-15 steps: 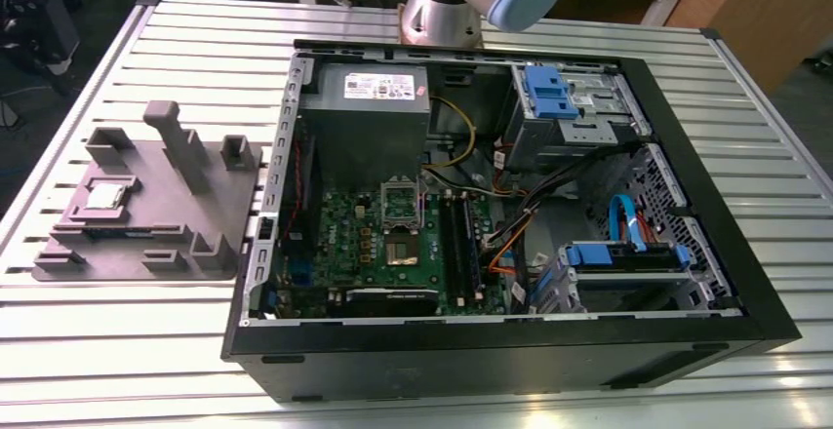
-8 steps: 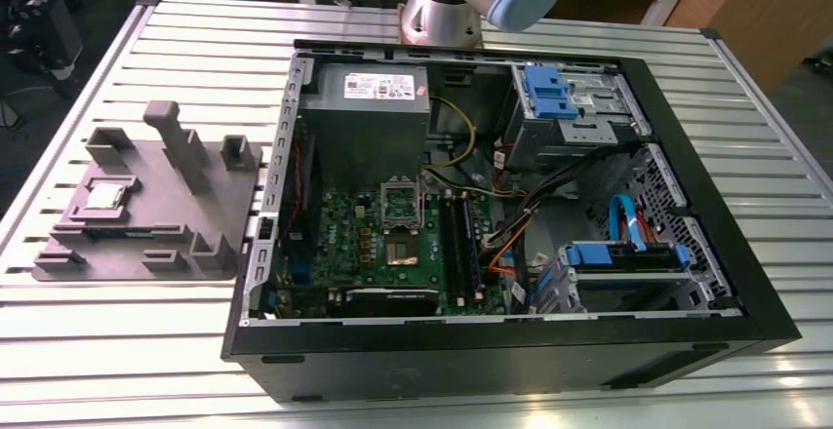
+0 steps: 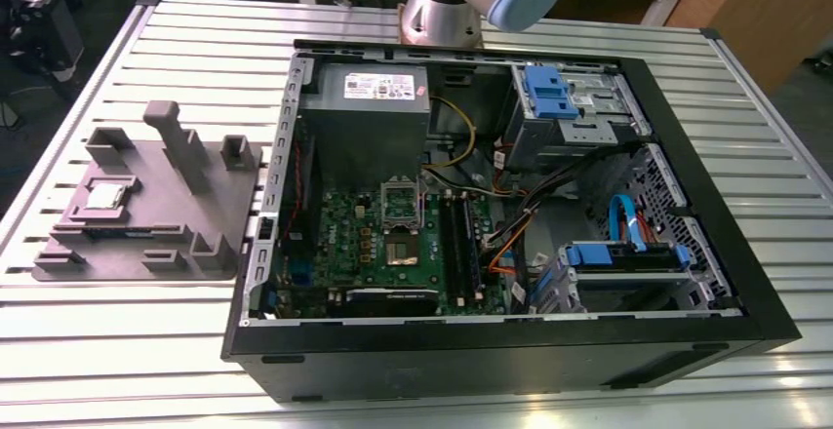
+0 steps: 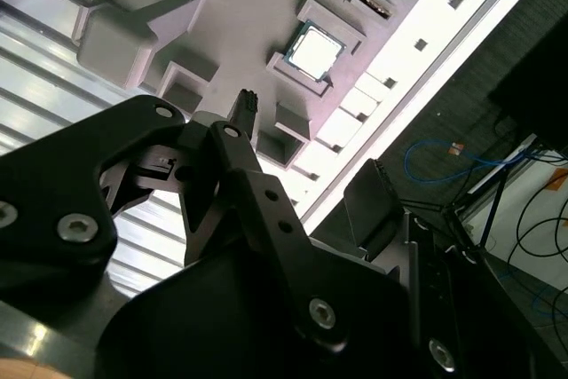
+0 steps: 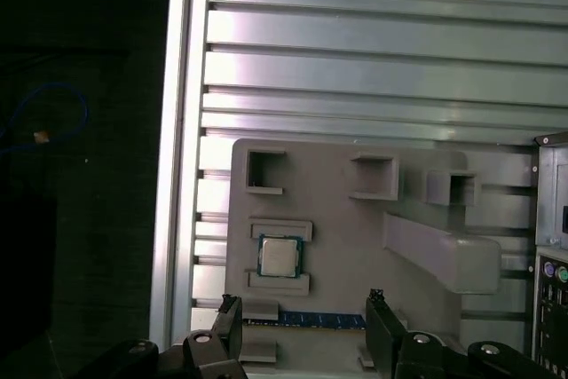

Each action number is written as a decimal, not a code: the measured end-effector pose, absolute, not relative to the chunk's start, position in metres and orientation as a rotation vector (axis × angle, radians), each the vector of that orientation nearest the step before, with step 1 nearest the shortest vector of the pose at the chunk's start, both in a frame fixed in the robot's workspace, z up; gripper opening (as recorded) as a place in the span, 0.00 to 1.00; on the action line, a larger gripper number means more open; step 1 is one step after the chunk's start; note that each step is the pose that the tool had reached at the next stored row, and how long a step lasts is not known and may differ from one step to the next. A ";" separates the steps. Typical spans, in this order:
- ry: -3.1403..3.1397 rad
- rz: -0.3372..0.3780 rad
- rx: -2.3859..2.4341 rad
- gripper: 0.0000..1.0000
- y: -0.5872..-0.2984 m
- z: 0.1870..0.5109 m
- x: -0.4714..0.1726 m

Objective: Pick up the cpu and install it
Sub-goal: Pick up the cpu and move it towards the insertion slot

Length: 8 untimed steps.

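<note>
- First wrist view: the cpu (image 5: 280, 256) lies flat, silvery top up, in a square recess of the grey fixture plate (image 5: 346, 237). Being square, it has no long axis, and its edges run parallel to the plate's.
- The tool (image 5: 302, 303) hangs above the plate near the cpu, its fingers apart and holding nothing.
- Dark floor (image 5: 89, 42) lies past the worktop's edge.
- Exterior view: the plate sits on the slatted aluminium worktop (image 3: 195, 49) at the exterior view's left, beside an open computer case (image 3: 521, 361) with a green motherboard (image 3: 390, 244).
</note>
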<state>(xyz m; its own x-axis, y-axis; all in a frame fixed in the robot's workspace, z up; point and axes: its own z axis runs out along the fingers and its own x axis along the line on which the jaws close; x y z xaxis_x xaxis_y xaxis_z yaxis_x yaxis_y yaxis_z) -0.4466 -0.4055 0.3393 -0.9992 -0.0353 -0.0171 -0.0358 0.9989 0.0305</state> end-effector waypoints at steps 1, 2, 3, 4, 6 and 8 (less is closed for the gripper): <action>3.124 0.048 -0.056 0.66 -0.406 0.339 -0.447; 3.124 0.048 -0.056 0.66 -0.406 0.339 -0.447; 3.124 0.048 -0.056 0.66 -0.406 0.339 -0.447; 3.124 0.048 -0.056 0.66 -0.406 0.339 -0.447; 3.124 0.048 -0.056 0.66 -0.406 0.339 -0.447; 3.124 0.048 -0.056 0.66 -0.406 0.339 -0.447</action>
<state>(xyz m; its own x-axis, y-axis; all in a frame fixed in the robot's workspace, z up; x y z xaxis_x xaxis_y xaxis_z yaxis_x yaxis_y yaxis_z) -0.4466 -0.4055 0.3392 -0.9992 -0.0353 -0.0171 -0.0358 0.9989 0.0305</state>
